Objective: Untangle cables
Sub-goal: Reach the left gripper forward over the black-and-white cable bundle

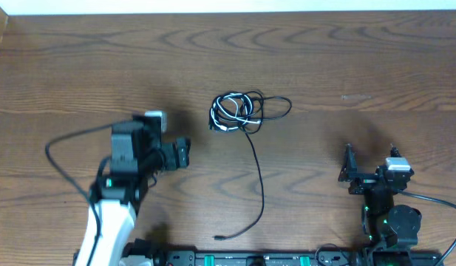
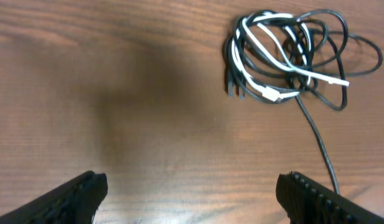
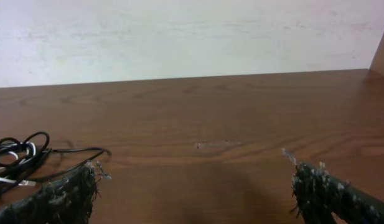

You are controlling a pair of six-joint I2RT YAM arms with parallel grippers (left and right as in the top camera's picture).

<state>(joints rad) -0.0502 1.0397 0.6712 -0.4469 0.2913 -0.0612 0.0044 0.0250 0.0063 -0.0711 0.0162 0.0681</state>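
Clearly little is done: the cables (image 1: pixel 239 112) lie knotted on the tabletop (image 1: pixel 361 59), the left gripper (image 2: pixel 192 193) and right gripper (image 3: pixel 195 186) both with jaws released, empty.

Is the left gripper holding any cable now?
No, the left gripper is open, and the cables lie apart from it.
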